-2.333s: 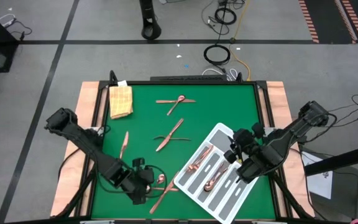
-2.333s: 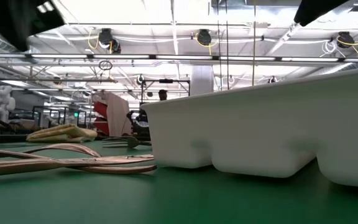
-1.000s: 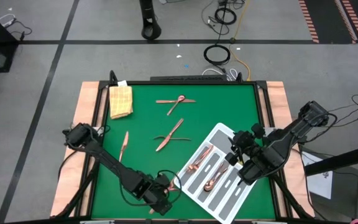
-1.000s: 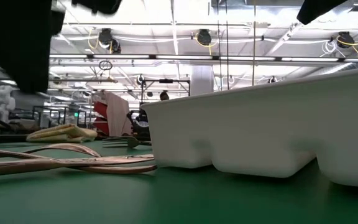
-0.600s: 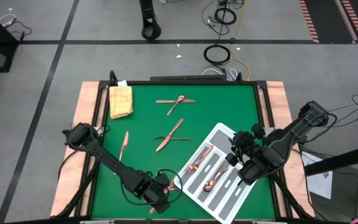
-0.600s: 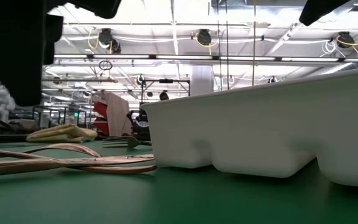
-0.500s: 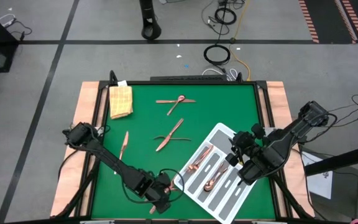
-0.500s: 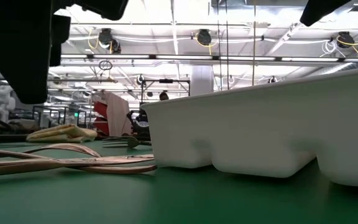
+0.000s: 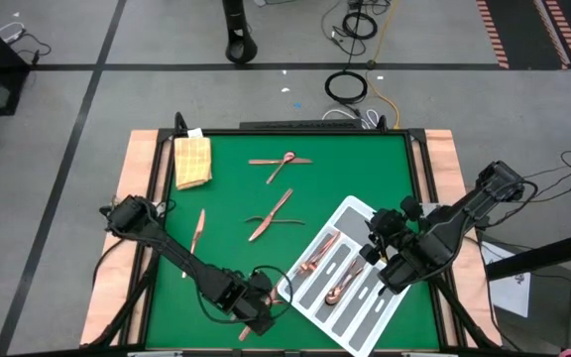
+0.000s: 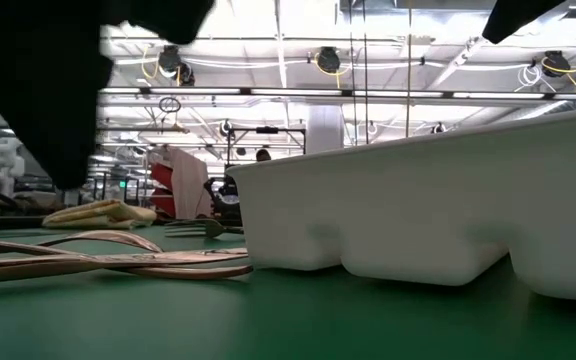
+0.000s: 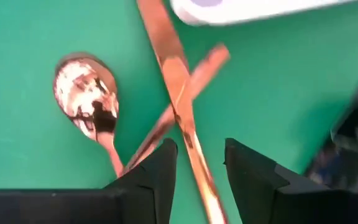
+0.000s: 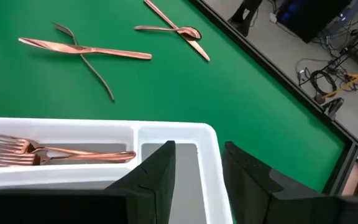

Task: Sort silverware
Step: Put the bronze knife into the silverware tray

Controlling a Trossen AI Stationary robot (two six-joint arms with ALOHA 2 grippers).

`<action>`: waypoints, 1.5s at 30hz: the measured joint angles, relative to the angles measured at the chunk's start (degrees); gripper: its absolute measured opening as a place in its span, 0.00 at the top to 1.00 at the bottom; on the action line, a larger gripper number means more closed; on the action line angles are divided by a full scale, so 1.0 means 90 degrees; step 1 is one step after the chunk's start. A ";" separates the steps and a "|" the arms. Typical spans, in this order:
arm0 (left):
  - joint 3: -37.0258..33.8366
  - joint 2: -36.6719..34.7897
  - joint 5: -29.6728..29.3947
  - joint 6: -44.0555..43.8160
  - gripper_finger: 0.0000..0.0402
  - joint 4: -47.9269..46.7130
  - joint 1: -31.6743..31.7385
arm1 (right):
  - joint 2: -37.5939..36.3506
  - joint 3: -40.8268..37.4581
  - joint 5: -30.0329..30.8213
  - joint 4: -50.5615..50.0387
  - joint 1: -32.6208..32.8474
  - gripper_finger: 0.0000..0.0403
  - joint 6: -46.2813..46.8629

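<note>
Left gripper (image 11: 196,163) parted over crossed silverware (image 11: 178,99) — nothing gripped.

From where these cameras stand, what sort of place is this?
Probably a large robotics lab or workshop hall: taped lines on the grey floor, loose cables beside the green table, and rows of ceiling lights over distant workstations.

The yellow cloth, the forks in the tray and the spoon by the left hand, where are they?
yellow cloth (image 9: 192,161), high view, middle of the folded cloth.
forks (image 12: 17,149), right wrist view, on the tines.
spoon (image 11: 84,98), left wrist view, on its bowl.
</note>
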 joint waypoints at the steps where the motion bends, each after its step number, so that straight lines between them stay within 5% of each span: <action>1: 0.0005 0.0064 -0.0003 -0.0070 0.65 0.0002 0.0008 | -0.0002 0.0000 0.0002 0.0002 0.0000 0.70 -0.0018; 8: 0.0468 0.0719 0.0569 -0.0471 0.65 0.0105 -0.0025 | 0.0000 0.0000 0.0027 0.0002 0.0000 0.70 -0.0277; 15: 0.1269 0.1052 0.0325 -0.0472 0.65 -0.1157 -0.0002 | -0.0001 -0.0001 0.0029 0.0000 0.0002 0.70 -0.0449; 20: 0.1508 0.1091 0.0303 -0.0867 0.65 -0.1107 0.0007 | 0.0000 0.0000 0.0029 0.0000 0.0002 0.70 -0.0534; 45: 0.1634 0.1405 0.0358 -0.1114 0.65 -0.1017 -0.0017 | -0.0002 0.0000 0.0056 0.0000 0.0005 0.70 -0.0717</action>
